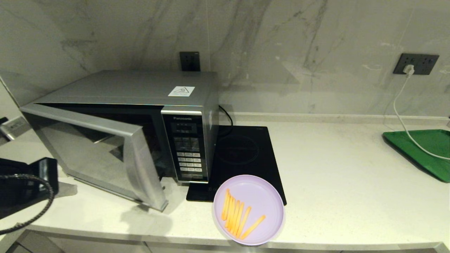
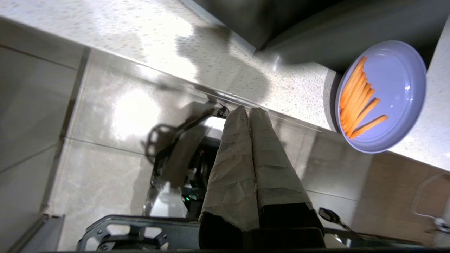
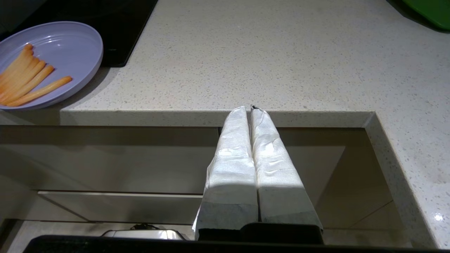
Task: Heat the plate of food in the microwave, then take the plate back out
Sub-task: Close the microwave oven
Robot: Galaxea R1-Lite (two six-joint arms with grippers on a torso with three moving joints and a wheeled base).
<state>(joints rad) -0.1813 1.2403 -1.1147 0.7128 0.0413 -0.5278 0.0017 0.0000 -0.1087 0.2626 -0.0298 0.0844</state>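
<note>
We list: microwave (image 1: pixel 140 137), door ajar, left of frame; plate of food (image 1: pixel 249 209) on tabletop (image 1: pixel 351 182); left pincer (image 2: pixel 249 111) and right pincer (image 3: pixel 249 109) clenched, empty.

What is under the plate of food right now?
The plate of food rests at the counter's front edge, its far rim overlapping the black cooktop's near corner. What lies directly beneath its middle is covered by the plate itself.

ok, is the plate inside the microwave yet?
No. The plate sits on the counter in front of the cooktop, beside the microwave, whose door hangs open.
</note>
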